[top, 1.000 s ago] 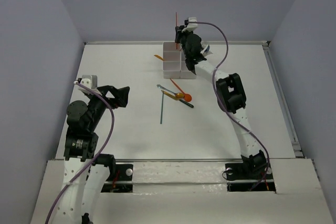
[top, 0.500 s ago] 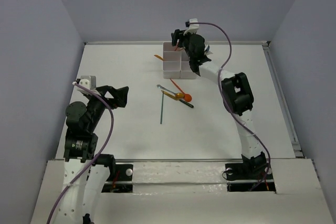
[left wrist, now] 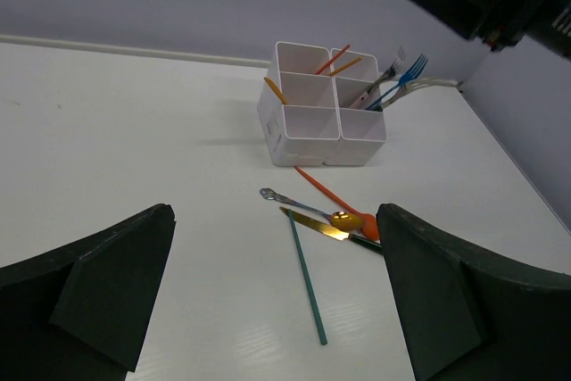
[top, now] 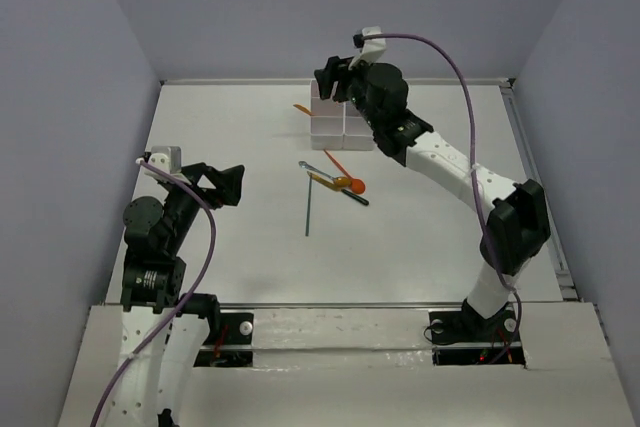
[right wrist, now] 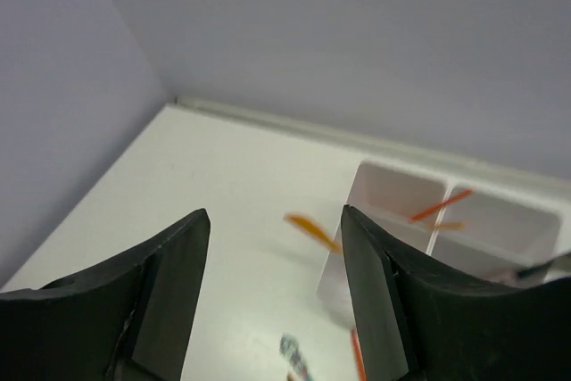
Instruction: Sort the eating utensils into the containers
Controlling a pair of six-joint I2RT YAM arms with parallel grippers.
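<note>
The white containers stand at the back of the table. In them are red and orange sticks, blue and silver forks and an orange piece leaning out on the left. Loose in front lie a teal stick, a silver spoon, a gold knife with a dark green handle and an orange spoon. My right gripper hangs open and empty above the containers. My left gripper is open and empty at the left, facing the loose utensils.
The back wall and a raised table rim run just behind the containers. My right arm stretches across the right half of the table. Another rim borders the right side.
My right gripper was shut on a red stick above the containers; it has opened, the stick now stands in a compartment, and the arm has lifted and its elbow swung right. The left arm has not moved.
</note>
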